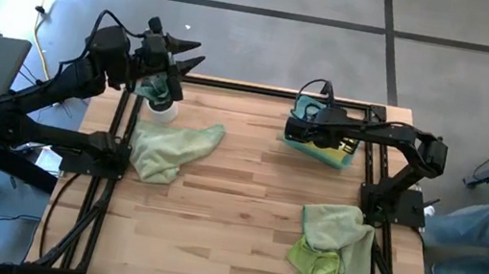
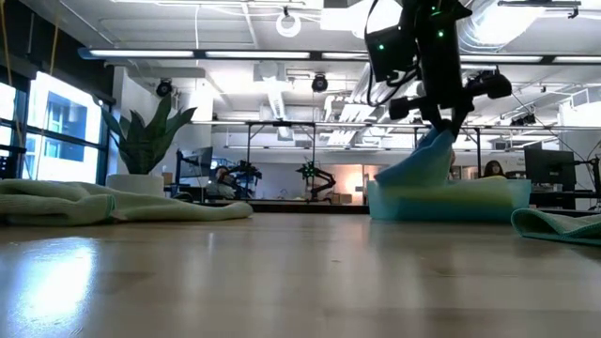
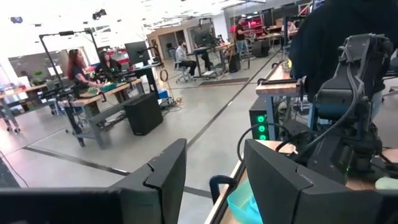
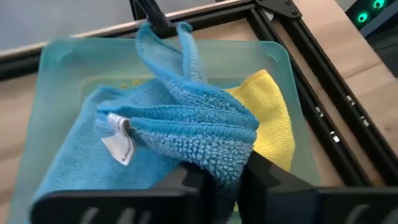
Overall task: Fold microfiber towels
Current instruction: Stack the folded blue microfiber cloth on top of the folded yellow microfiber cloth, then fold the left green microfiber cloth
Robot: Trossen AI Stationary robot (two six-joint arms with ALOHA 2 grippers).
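A wooden table (image 1: pixel 234 204) fills the middle of a workshop floor, with a dark robot arm mounted at each side. The left arm is raised near the far left corner, its left gripper (image 3: pixel 214 177) held in the air pointing out over the table's far edge, fingers parted and holding nothing. The right arm reaches to the far right corner, where a shallow translucent teal tray (image 4: pixel 56 68) sits on the table. The right gripper (image 4: pixel 214 180) is over that tray, its fingers close together with a fold of a blue towel (image 4: pixel 180 124) pinched between them; part of this towel is lifted above the tray's rim. A yellow towel (image 4: pixel 270 124) lies in the tray beside the blue one. A pale sage green towel (image 1: pixel 170 148) lies crumpled on the left side of the table. At the near right, a mint green towel (image 1: pixel 340 227) lies partly over a lime green towel (image 1: pixel 312 269). A spiky potted plant (image 2: pixel 143 145) stands by the far left corner.
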